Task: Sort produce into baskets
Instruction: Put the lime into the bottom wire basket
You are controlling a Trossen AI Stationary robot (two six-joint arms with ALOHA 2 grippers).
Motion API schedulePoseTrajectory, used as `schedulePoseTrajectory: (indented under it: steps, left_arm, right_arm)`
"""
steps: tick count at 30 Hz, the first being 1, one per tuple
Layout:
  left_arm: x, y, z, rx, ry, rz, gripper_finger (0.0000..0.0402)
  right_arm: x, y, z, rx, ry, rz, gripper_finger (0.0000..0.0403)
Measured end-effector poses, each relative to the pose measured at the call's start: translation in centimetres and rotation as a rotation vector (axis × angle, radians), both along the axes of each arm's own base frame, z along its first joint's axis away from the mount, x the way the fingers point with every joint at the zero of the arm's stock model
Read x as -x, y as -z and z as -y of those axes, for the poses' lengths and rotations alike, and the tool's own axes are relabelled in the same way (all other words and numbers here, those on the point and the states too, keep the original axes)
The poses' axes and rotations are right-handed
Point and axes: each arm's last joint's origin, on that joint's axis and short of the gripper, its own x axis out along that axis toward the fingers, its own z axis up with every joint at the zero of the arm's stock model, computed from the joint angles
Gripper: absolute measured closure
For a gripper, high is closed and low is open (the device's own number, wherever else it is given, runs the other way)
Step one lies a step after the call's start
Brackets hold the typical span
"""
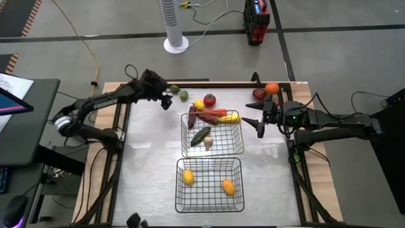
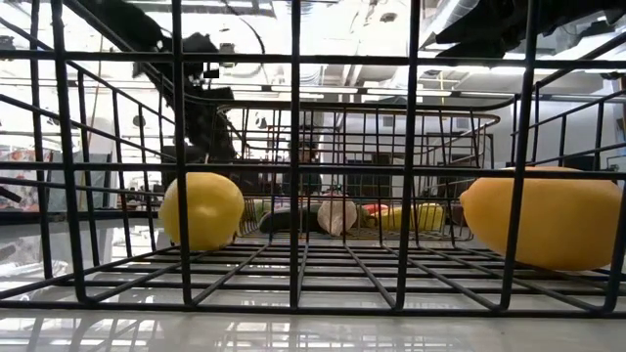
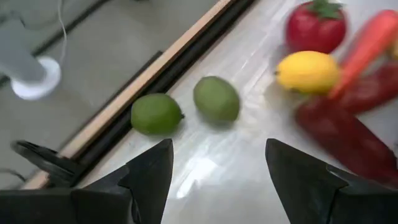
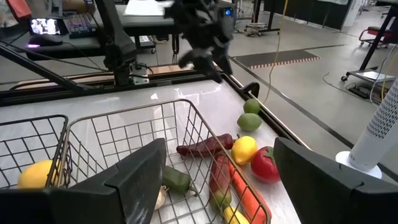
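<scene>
Two green limes [image 3: 157, 114] [image 3: 216, 98] lie on the table by its far left rail. My left gripper [image 3: 219, 152] hovers open just short of them, slanting down, with nothing between its fingers; in the high view it is [image 1: 168, 101]. A lemon [image 3: 308, 71], a tomato [image 3: 316, 26] and red peppers [image 3: 345, 130] lie beyond, at the far basket's [image 1: 240, 142] far rim. That basket holds a cucumber [image 1: 201, 135] and garlic [image 1: 209, 144]. The near basket [image 1: 180, 202] holds two yellow fruits [image 1: 188, 177] [image 1: 228, 186]. My right gripper [image 1: 259, 123] waits open to the right of the far basket.
An apple [image 1: 259, 94] and an orange [image 1: 272, 88] sit at the table's far right corner. A corn cob [image 1: 229, 118] lies by the peppers. A wooden rail [image 3: 155, 68] runs along the far edge behind the limes. Bare table lies left of both baskets.
</scene>
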Motion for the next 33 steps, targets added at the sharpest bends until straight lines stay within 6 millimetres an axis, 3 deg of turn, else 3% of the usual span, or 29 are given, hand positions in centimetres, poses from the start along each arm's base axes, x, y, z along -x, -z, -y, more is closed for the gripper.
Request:
schedulePoseTrajectory:
  steps: [8, 15, 23, 33]
  left_arm:
    - [-1.8, 2.3, -5.4, 0.104, -0.154, -0.017, 0.0159]
    - [-3.6, 3.5, -7.9, 0.110, -0.205, -0.044, 0.0133]
    - [-4.1, 5.8, -8.8, 0.112, -0.241, -0.122, 0.0071]
    - [-4.3, 6.3, -8.7, 0.111, -0.212, -0.144, 0.0069]
  right_arm:
    - [0.0, 0.1, 0.0, 0.002, -0.001, -0.010, 0.0079]
    - [0.1, 0.4, 0.0, -0.002, -0.001, -0.043, 0.0079]
    - [0.1, 0.6, 0.0, -0.028, 0.005, -0.055, 0.0078]
    - [0.2, 0.6, 0.0, -0.028, 0.005, -0.057, 0.0078]
